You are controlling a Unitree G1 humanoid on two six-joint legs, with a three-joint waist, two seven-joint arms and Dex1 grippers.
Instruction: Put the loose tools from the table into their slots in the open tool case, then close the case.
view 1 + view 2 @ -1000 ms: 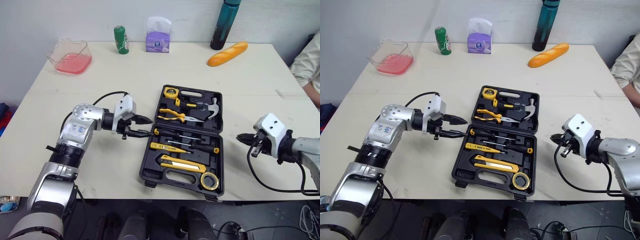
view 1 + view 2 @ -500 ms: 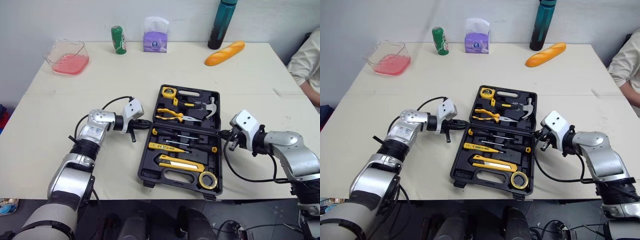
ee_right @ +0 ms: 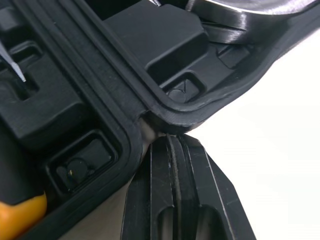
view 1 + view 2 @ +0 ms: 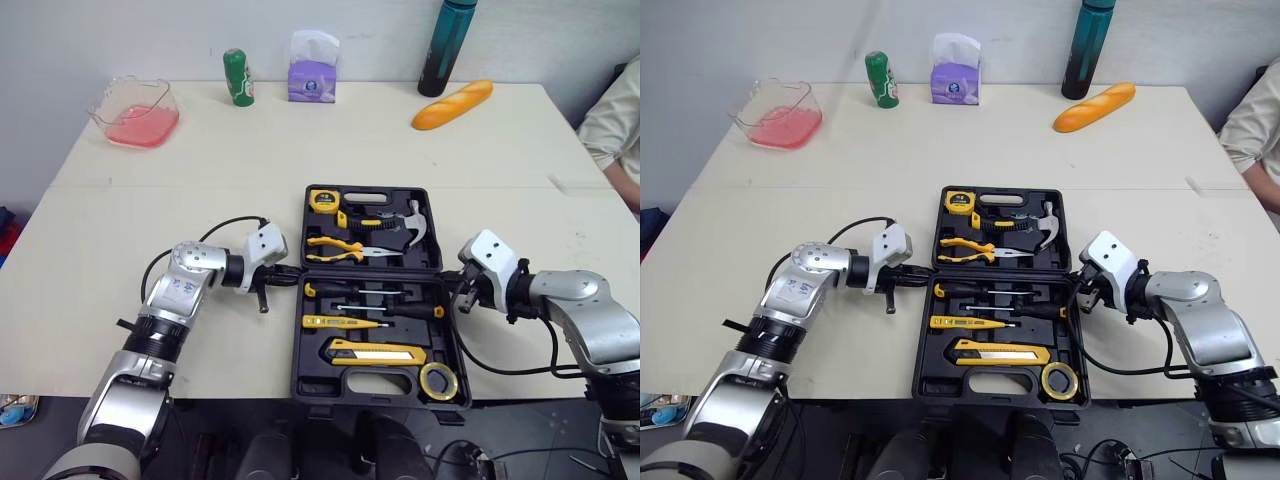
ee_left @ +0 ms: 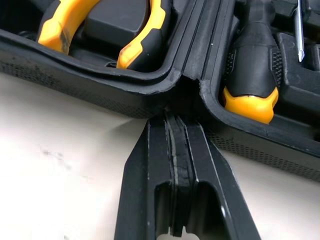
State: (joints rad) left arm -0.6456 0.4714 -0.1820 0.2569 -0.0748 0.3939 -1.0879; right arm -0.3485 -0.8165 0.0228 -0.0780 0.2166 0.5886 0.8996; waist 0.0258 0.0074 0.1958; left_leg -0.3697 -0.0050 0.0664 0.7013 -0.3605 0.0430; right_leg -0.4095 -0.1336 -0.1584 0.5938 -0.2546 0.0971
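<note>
Cream table [image 4: 300, 140] | my left pincer [image 4: 291, 270], right pincer [image 4: 461, 287] pressed tool case [image 4: 372, 382] hinge, closed, empty | lid [image 4: 430, 196] judged stiff; take far rim.

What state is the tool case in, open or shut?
Open: the tool case lies flat, both halves showing tools like the pliers.

The table [image 4: 300, 150] is looked down on from above its near edge by both head views, which are faced toward its far edge. Nearly the same scene is shared, slightly offset sideways. The tool case [image 4: 370, 269] is viewed very closely by each wrist view, at the hinge end on that arm's side.
</note>
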